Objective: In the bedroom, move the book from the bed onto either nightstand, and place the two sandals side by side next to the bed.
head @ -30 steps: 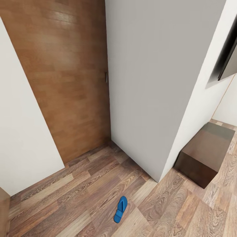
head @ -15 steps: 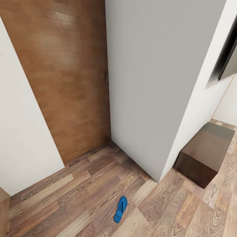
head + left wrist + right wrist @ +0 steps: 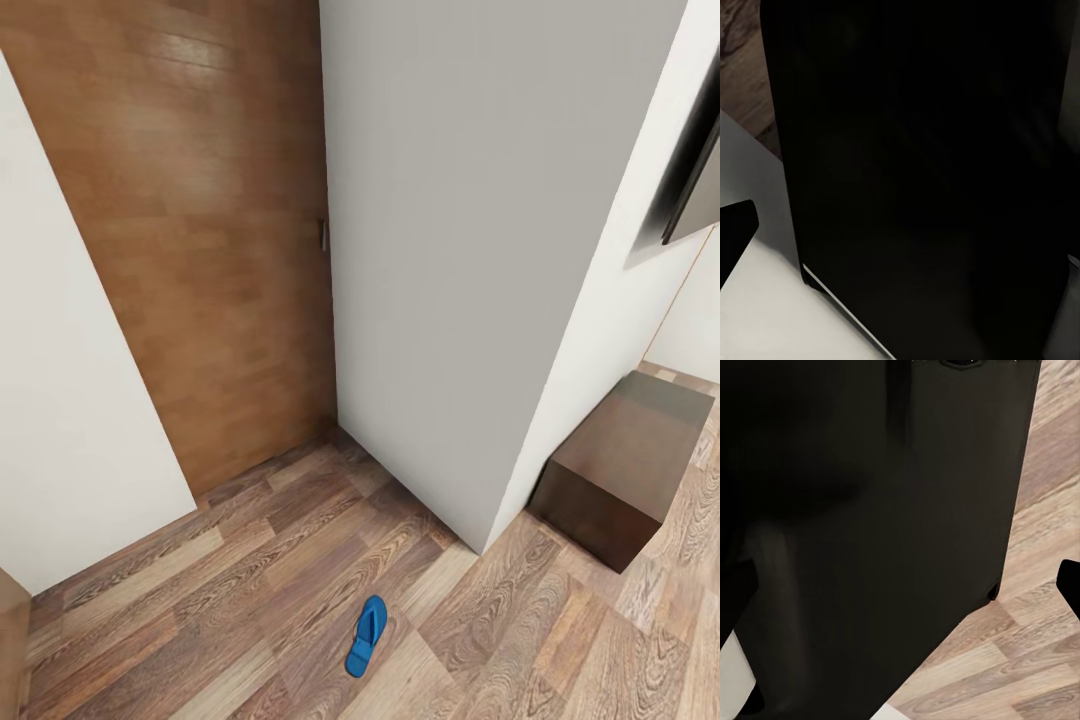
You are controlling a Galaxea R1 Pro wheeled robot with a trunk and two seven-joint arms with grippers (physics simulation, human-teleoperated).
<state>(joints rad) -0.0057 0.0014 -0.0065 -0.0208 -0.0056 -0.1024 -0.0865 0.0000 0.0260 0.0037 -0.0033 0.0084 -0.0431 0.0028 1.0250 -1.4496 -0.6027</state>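
One bright blue sandal [image 3: 366, 635] lies flat on the wood-plank floor in the head view, near the lower middle, a little in front of a jutting white wall corner [image 3: 480, 545]. The book, the bed and the nightstand are out of view. In the left wrist view a dark fingertip [image 3: 733, 236] sits at the picture's edge against a large black panel [image 3: 922, 165] close to the camera. The right wrist view has a dark fingertip [image 3: 1071, 585] at its edge beside a similar black panel [image 3: 870, 525], over floor planks. Nothing is held by either gripper.
A brown wooden door [image 3: 200, 250] stands closed behind the sandal, between white walls. A low dark-brown cabinet [image 3: 620, 470] sits on the floor at the right, against the wall under a black wall-mounted panel [image 3: 695, 170]. Open floor lies around the sandal.
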